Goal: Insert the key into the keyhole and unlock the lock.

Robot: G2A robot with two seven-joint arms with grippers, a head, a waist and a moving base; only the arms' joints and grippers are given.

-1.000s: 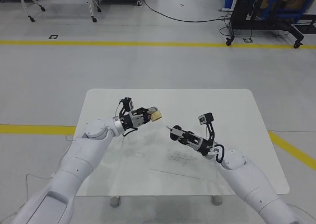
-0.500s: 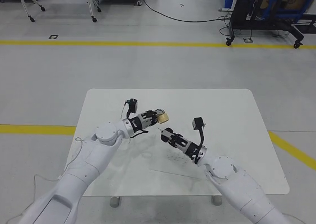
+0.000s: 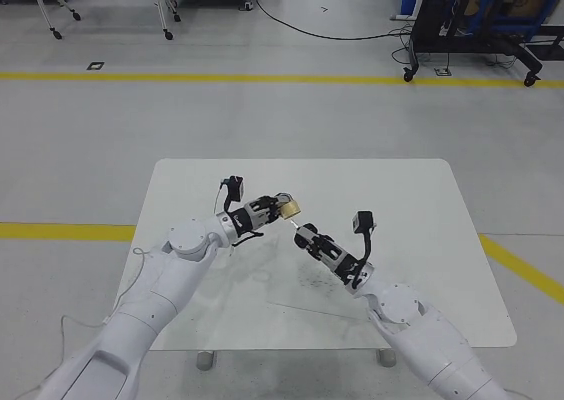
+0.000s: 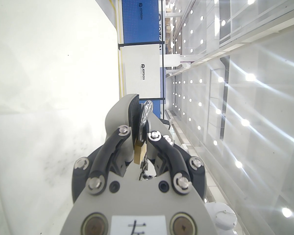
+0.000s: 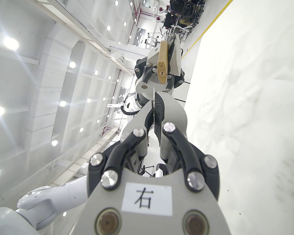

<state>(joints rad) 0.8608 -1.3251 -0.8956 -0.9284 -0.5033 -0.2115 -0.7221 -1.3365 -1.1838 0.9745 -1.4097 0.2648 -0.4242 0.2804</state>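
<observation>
A brass padlock (image 3: 289, 208) is held above the middle of the white table (image 3: 412, 190), with my left gripper (image 3: 278, 208) shut on it. Its brass body (image 4: 140, 153) and silver shackle (image 4: 146, 111) sit between the left fingers. In the right wrist view the lock (image 5: 162, 62) faces me with its keyhole end toward the key. My right gripper (image 3: 301, 233) is shut on a thin silver key (image 5: 153, 96), whose tip points at the keyhole and lies just short of it. The two grippers almost meet.
The table's surface (image 5: 247, 86) below the grippers bears only faint scuff marks. Yellow floor lines (image 3: 282, 78) run behind and beside the table. Wheeled racks and a dark cart (image 3: 472, 40) stand far off on the floor.
The right gripper has moved the key down and toward the padlock, closing the gap to the keyhole. The left gripper had shifted right with the lock earlier and now holds almost still.
</observation>
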